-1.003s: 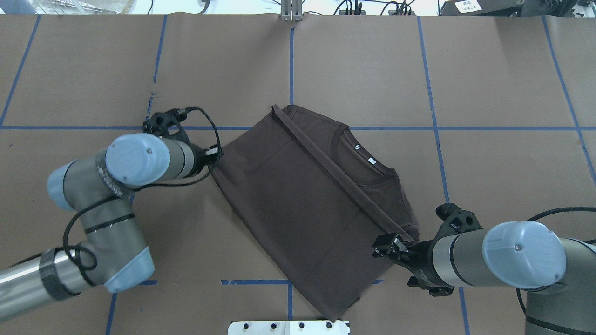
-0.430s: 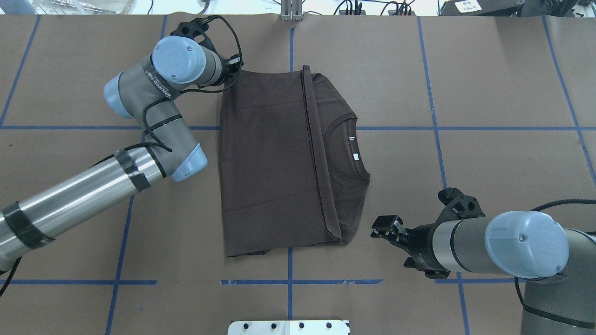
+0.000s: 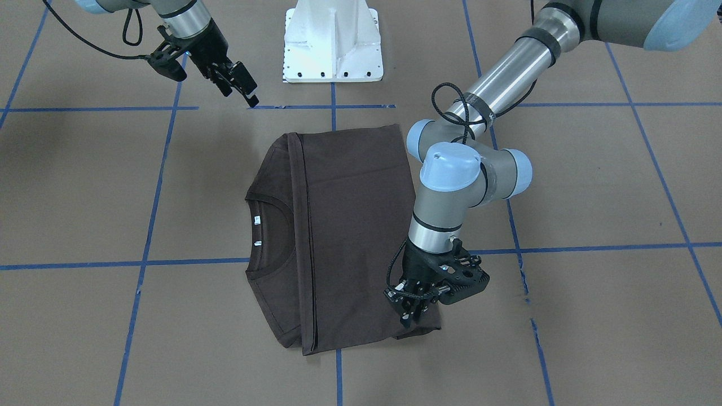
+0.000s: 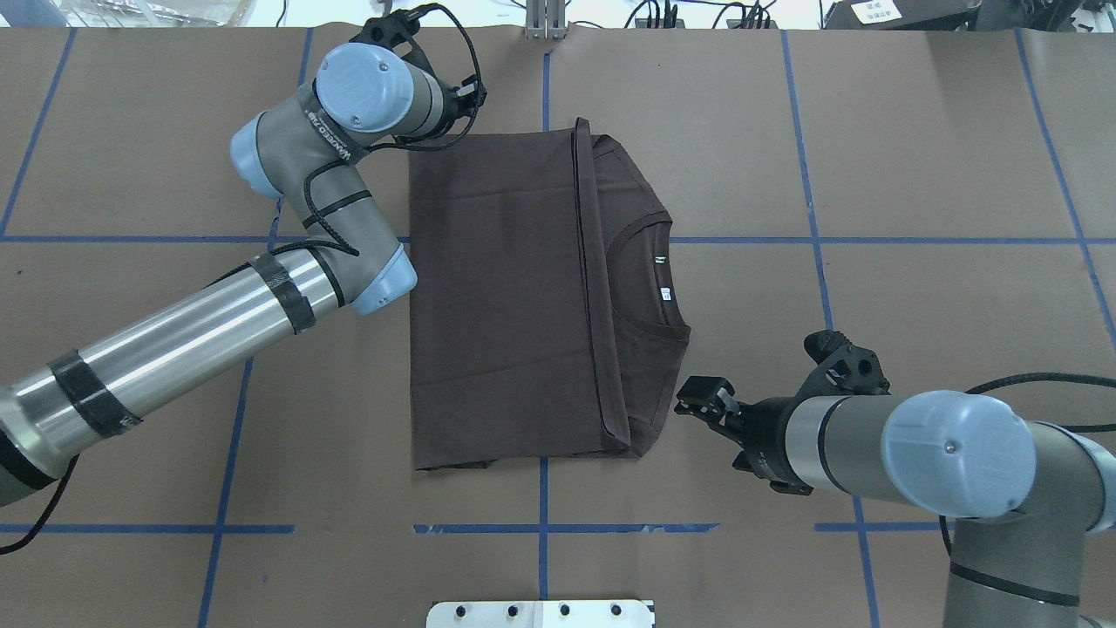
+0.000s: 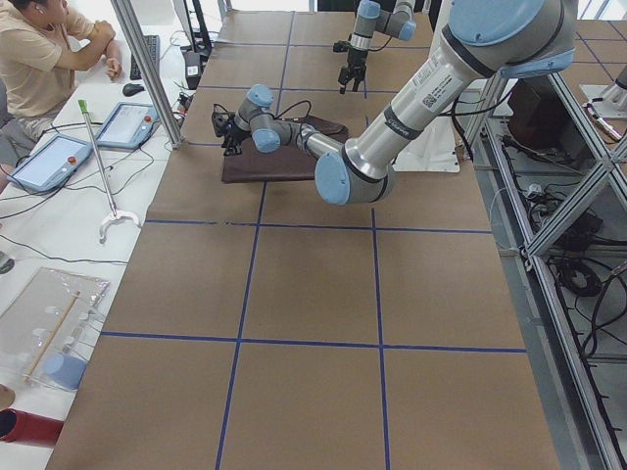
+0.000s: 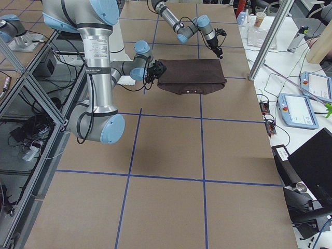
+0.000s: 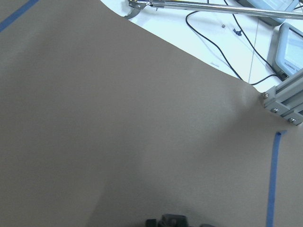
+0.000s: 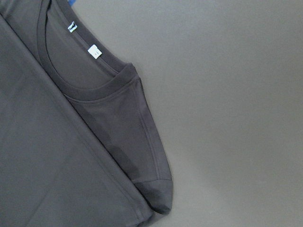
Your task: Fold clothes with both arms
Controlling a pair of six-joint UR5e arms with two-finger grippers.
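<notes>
The dark brown T-shirt (image 4: 506, 296) lies folded flat on the brown paper, sleeves tucked under. Its collar (image 4: 652, 324) and white neck tags (image 4: 667, 293) face my right. It also shows in the front view (image 3: 350, 237) and the right wrist view (image 8: 57, 156). My left gripper (image 4: 475, 94) hovers just above the shirt's far edge near its left corner (image 3: 408, 320). Nothing is in it, and its jaws look slightly apart. My right gripper (image 4: 693, 399) is open and empty, just right of the shirt's near right corner (image 3: 245, 90).
The white pedestal base (image 3: 333, 45) stands at the near table edge. Blue tape lines (image 4: 811, 240) cross the paper. An aluminium frame post (image 7: 284, 101) and cables sit past the far edge. An operator (image 5: 39, 49) sits beside tablets at the far side.
The left arm swung the shirt from a diagonal lie to square with the table, then moved right off its corner. The right gripper stays open beside the shirt's near right corner.
</notes>
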